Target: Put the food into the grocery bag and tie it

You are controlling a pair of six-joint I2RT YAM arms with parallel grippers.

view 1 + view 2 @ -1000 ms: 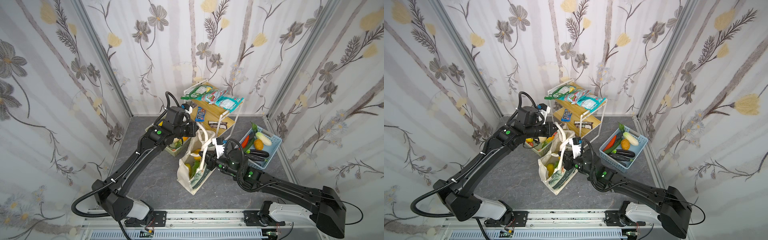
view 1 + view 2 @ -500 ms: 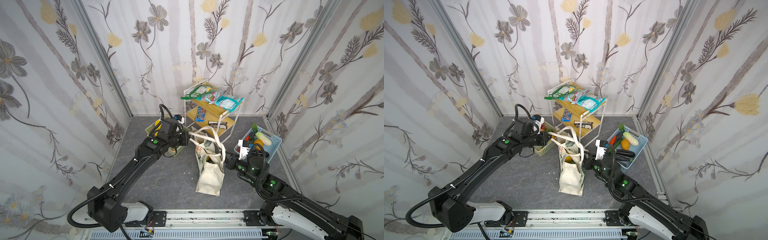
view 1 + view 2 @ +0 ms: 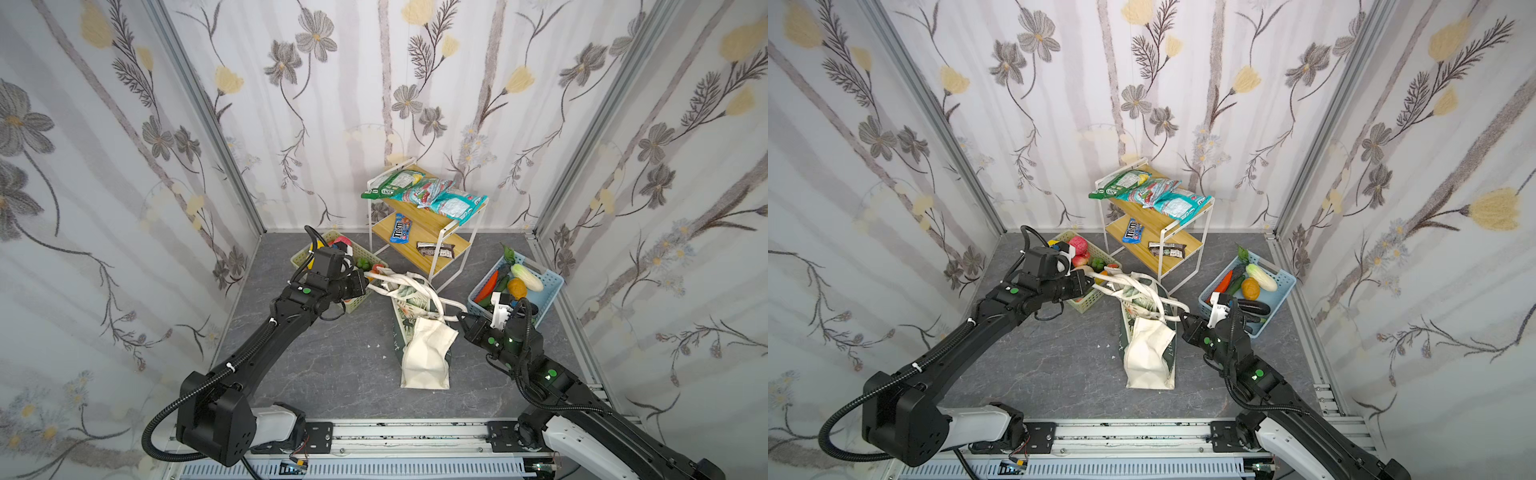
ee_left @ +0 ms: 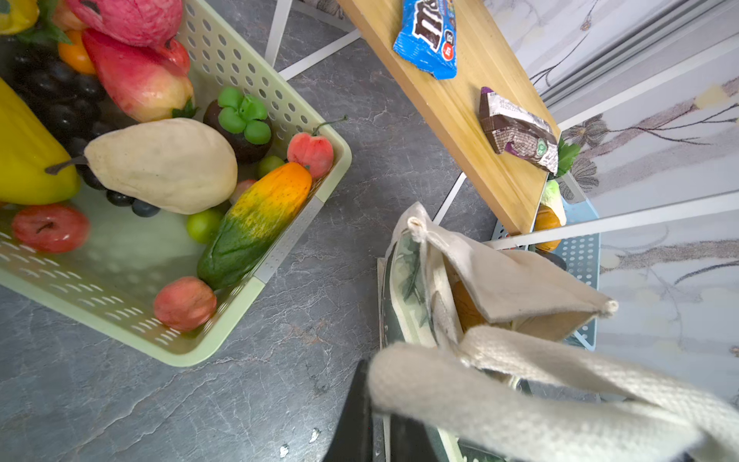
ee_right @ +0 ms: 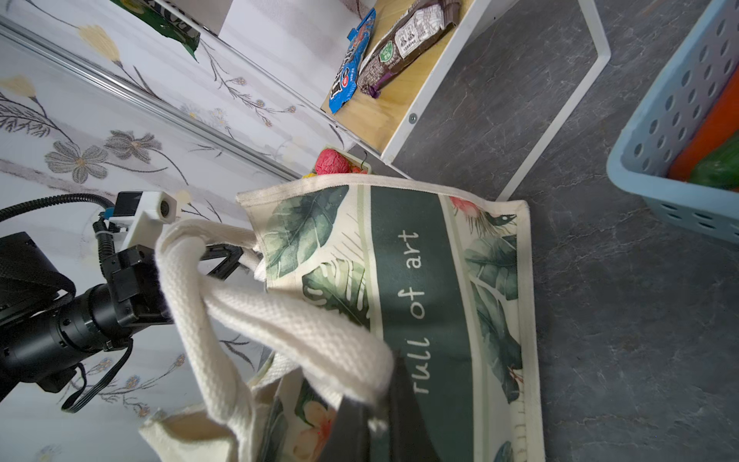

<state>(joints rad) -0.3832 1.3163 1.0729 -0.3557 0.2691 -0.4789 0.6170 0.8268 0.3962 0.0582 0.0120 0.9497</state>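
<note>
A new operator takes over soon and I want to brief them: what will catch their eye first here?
The grocery bag slumped mid-floor, its rope handles stretched between the left gripper and right gripper, both shut on them. Then the colour: toy fruit heaped in the green basket by the left gripper, vegetables in the blue basket beside the right one.

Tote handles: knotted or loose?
Looped, not cinched. In the right wrist view one tote handle loops round the other; left gripper and right gripper are each shut on one. Finished knot: cannot tell.
</note>
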